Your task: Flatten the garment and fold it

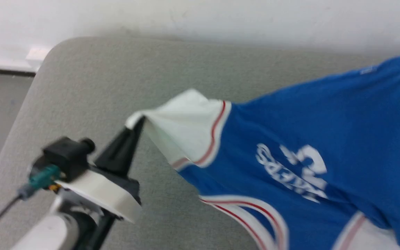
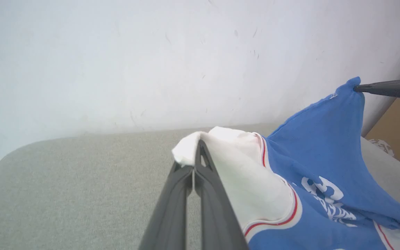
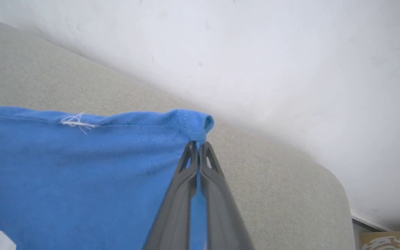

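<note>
Holding: your left gripper [image 1: 138,125] is closed on the white sleeve tip of the shirt [image 1: 290,121]; your right gripper [image 3: 197,147] is closed on a blue hem corner.
Place: shirt slung between them over the grey table [image 1: 92,86], right of centre.
Handling: likely soft, light, droopy; grip corners.
Axis: collar near, hem far right.

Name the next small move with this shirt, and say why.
Probably spread the arms apart to tauten the garment. The left gripper is shut on the white sleeve tip and the right gripper on a blue hem corner. The cloth sags in folds between them above the grey table, not yet flat.
</note>
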